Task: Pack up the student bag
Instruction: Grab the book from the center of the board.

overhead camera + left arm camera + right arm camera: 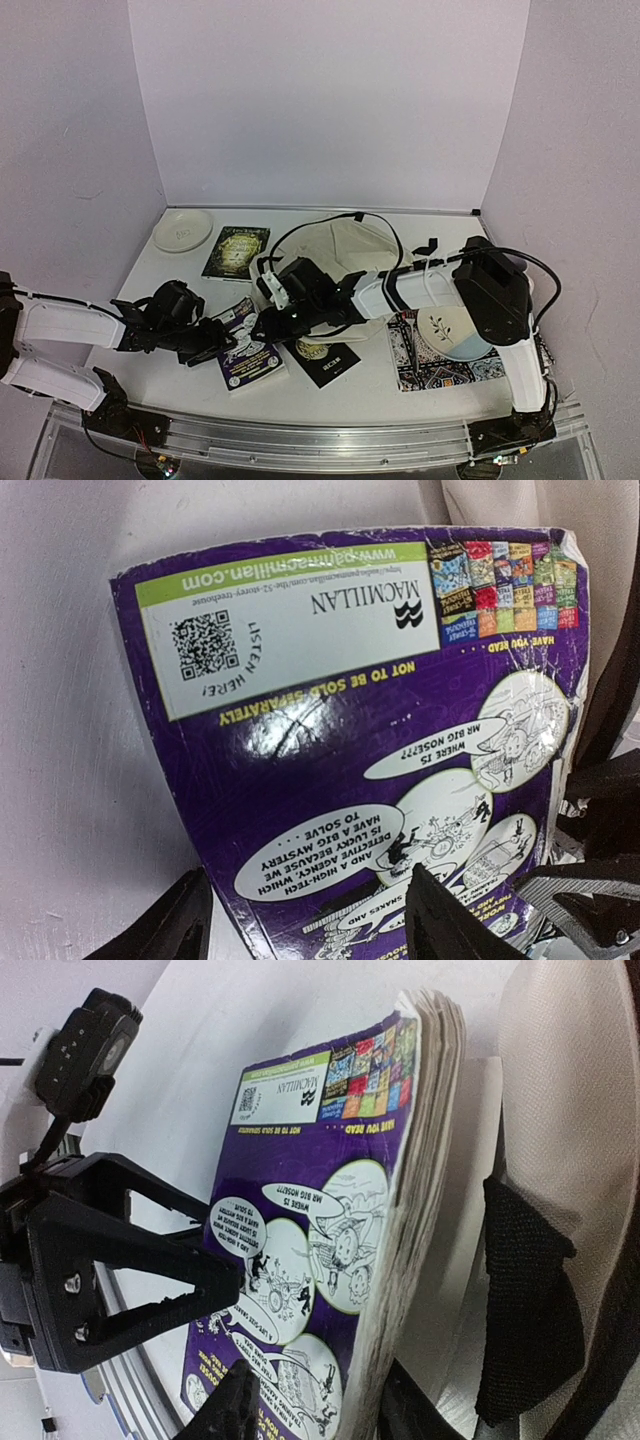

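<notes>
The cream student bag (345,245) lies at the back middle of the table; its fabric (570,1110) and a black strap end (520,1310) show beside the right wrist. A purple paperback (252,358) lies near the front, back cover up. My left gripper (215,340) is open at the book's left edge: in the left wrist view the gripper (310,880) has one finger on the table and one over the cover (330,730). My right gripper (320,1380) is open, straddling the thick page edge of the book (320,1160), one jaw over the cover, one on the table side.
A black book (325,362) lies right of the purple one, and a green book (236,252) lies behind it. A white plate (182,230) sits back left. A patterned mat (500,365) with a bowl (450,330) lies under the right arm.
</notes>
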You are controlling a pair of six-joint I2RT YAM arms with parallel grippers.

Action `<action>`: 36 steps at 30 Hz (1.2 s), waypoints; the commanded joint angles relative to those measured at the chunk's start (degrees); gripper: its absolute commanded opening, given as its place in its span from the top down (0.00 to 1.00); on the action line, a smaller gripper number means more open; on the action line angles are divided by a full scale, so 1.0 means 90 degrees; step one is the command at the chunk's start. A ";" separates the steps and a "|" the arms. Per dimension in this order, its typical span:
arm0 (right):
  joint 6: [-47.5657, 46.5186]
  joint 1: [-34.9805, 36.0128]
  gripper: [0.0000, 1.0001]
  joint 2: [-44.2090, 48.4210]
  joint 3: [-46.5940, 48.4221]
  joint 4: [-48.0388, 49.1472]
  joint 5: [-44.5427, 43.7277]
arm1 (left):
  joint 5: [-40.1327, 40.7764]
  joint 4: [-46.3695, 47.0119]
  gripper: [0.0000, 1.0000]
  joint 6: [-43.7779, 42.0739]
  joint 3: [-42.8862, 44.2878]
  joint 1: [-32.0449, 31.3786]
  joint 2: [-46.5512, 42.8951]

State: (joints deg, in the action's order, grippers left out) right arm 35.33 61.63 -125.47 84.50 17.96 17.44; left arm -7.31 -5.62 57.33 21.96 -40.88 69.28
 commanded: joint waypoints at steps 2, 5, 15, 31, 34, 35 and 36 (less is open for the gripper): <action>-0.0164 0.0027 0.64 0.0428 0.0288 -0.0032 0.0426 | 0.0114 -0.0186 0.33 -0.0031 -0.0078 -0.0029 -0.0132; -0.0138 0.0027 0.64 0.0476 0.0360 -0.0022 0.0570 | 0.0127 -0.0195 0.33 -0.0027 -0.0053 -0.0028 -0.0144; -0.0020 0.0024 0.64 0.0056 0.0587 -0.0097 0.0593 | 0.0139 -0.0205 0.34 -0.0107 0.0073 -0.0030 -0.0045; -0.0044 0.0010 1.00 -0.0138 0.0760 -0.0243 0.0758 | 0.0444 -0.0305 0.34 0.0038 0.0028 -0.0029 -0.0533; 0.0019 0.0010 1.00 0.0107 0.0606 0.0010 0.0816 | 0.0604 -0.0322 0.32 0.0168 -0.0028 -0.0028 -0.0786; 0.0054 0.0008 1.00 0.0230 0.0530 0.0171 0.0829 | 0.0679 -0.0323 0.30 0.0225 -0.0052 -0.0028 -0.0923; 0.0092 0.0002 1.00 0.0368 0.0445 0.0355 0.0842 | 0.0760 -0.0322 0.28 0.0285 -0.0078 -0.0028 -0.1083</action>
State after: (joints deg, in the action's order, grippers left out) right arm 35.63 61.63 -127.31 89.30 16.30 22.26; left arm -4.01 -9.27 57.85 21.74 -40.95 64.22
